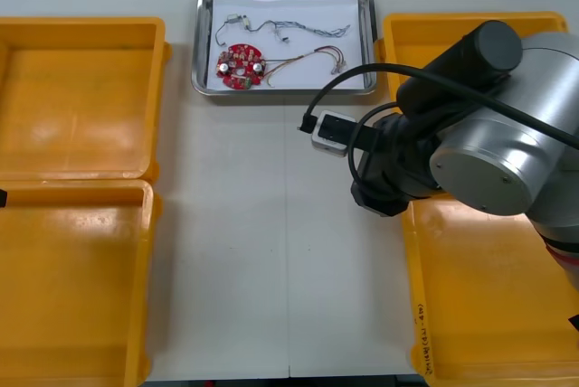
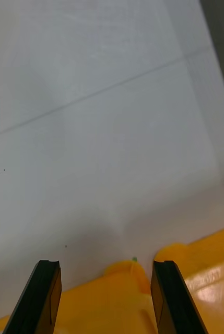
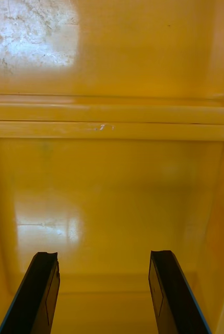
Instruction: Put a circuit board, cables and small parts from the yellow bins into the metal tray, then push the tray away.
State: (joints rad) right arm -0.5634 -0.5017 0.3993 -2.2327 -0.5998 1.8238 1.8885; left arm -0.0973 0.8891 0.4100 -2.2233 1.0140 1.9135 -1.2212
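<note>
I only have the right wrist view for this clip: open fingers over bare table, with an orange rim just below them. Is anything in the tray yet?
Observer: Yes. In the front view, the metal tray holds a red circuit board and thin cables.
Reviewer: Where is the right arm relative to the tray?
Observer: The right gripper is at the inner rim of the right yellow bins, nearer the robot than the tray and not touching it.
Reviewer: And the left one?
Observer: The left gripper is open over a yellow bin's bare floor, holding nothing.
</note>
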